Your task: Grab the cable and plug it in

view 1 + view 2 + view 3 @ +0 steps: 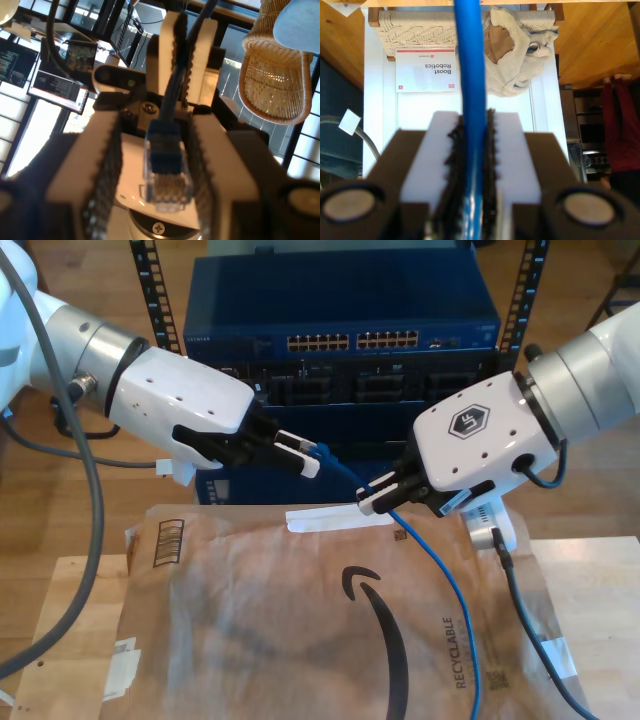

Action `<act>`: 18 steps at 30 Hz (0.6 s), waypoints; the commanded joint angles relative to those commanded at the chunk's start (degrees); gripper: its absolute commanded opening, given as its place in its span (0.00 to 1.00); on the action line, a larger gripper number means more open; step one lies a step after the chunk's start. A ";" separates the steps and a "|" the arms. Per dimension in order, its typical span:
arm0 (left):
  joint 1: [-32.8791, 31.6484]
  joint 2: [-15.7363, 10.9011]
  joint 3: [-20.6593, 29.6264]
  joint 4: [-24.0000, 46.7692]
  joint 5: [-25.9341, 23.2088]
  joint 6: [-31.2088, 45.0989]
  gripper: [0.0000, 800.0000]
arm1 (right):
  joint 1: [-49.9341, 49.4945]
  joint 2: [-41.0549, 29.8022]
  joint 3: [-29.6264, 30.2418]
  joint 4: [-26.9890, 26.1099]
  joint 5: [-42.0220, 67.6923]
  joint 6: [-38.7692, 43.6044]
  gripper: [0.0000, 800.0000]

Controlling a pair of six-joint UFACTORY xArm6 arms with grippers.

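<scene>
My first gripper (pixel 305 455) fingers pinch the cable (pixel 440 580) plug; my second gripper (pixel 385 496) clamps it behind; misaligned plug could jam at the switch (pixel 340 340).

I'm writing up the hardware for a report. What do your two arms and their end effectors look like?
Both arms are white and grey with rounded white wrist housings. One, at the exterior view's right, carries a hexagonal logo. Grey and black cables trail from them. My first end effector and my second end effector have white fingers lined with black toothed pads on black bases.
</scene>
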 joint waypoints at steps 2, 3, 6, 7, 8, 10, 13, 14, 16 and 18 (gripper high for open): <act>0.00 0.00 0.00 0.00 -0.09 0.00 0.24 | 0.00 0.00 0.00 0.00 0.00 0.00 0.01; 0.00 0.00 0.00 0.00 -0.09 0.00 0.25 | 0.00 0.00 0.00 0.00 0.00 0.00 0.01; 0.00 0.00 -0.09 0.00 -0.62 0.00 0.25 | 0.00 0.00 0.00 0.00 0.00 0.00 0.01; 0.09 0.00 0.00 0.00 -1.23 0.00 0.25 | 0.00 0.00 0.09 0.00 0.00 0.00 0.01; 0.09 -0.09 0.00 -0.09 -1.58 0.00 0.25 | 0.00 0.00 0.09 0.00 0.00 0.00 0.01; 0.09 -0.18 0.00 -0.09 -2.11 0.00 0.28 | 0.00 0.00 0.09 0.00 0.00 -0.09 0.01; 0.09 -0.35 0.00 -0.18 -2.20 0.00 0.28 | 0.09 0.09 0.09 0.00 0.00 -0.09 0.01; 0.09 -0.44 0.00 -0.18 -2.11 0.00 0.28 | 0.09 0.09 0.09 0.00 0.00 -0.09 0.01; 0.09 -0.44 0.09 -0.18 -2.02 0.00 0.28 | 0.09 0.09 0.09 0.00 0.00 0.00 0.01; 0.09 -0.44 0.09 -0.18 -1.85 0.00 0.28 | 0.09 0.09 0.09 0.00 0.00 -0.09 0.01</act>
